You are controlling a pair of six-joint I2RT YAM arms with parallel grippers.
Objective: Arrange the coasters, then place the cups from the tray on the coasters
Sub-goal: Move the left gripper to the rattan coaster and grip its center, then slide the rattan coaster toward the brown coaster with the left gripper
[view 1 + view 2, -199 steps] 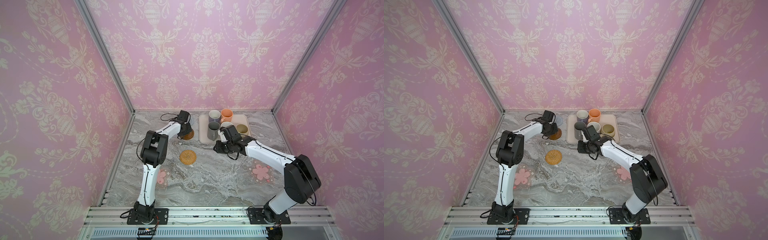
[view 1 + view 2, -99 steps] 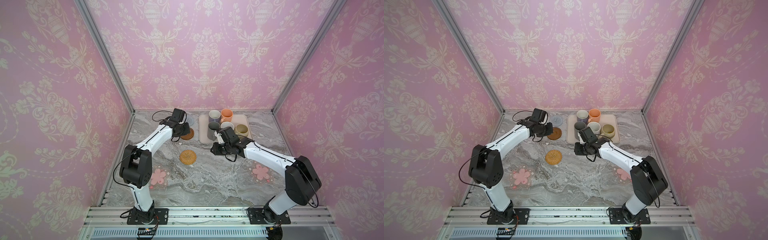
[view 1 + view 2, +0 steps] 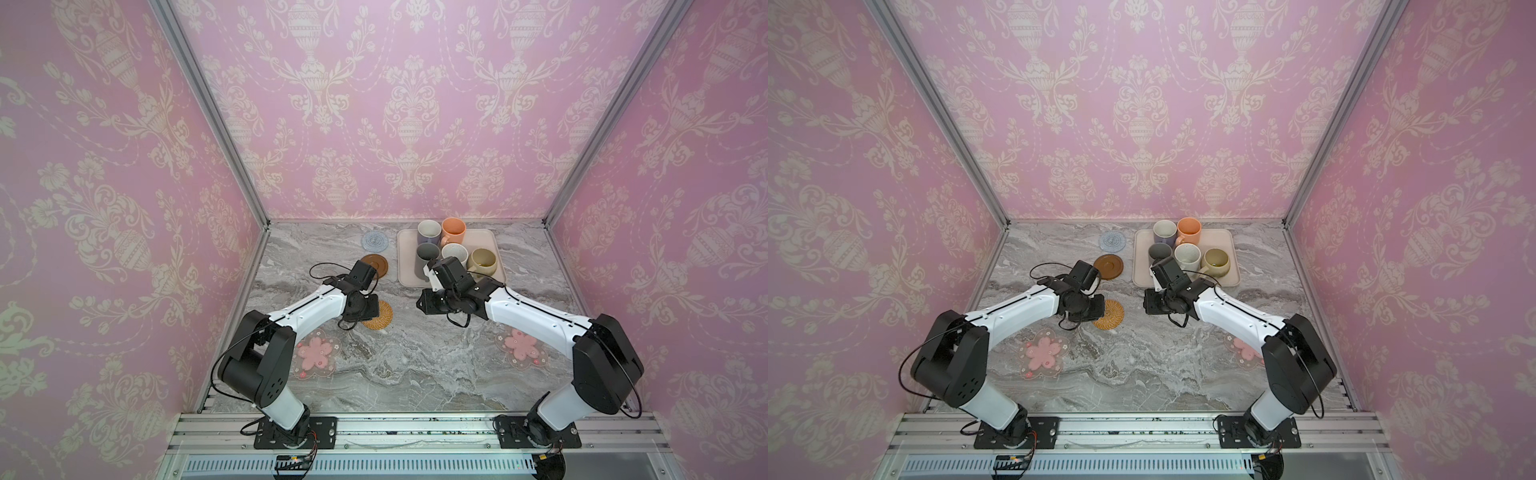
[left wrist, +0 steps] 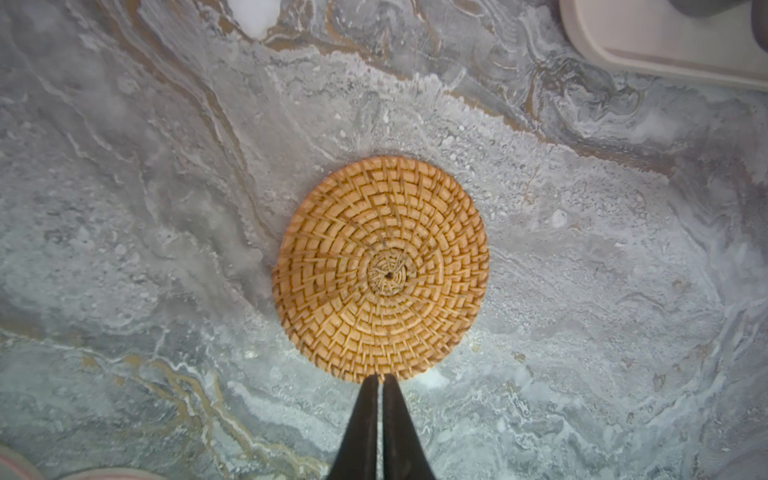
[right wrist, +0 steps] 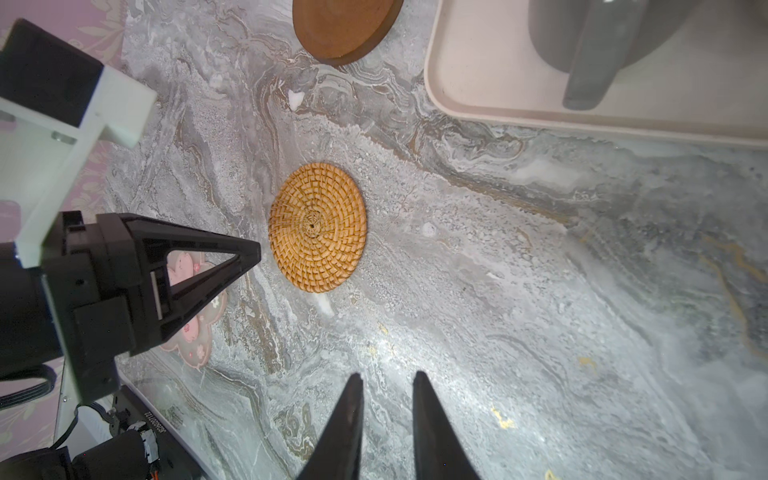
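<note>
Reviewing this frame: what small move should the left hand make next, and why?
Probably a short push of the rattan coaster toward the brown coaster at the back. The left hand is shut, its tips at the coaster's rim, so it suits nudging, not gripping. All five cups sit on the tray, so coaster arranging seems unfinished.
</note>
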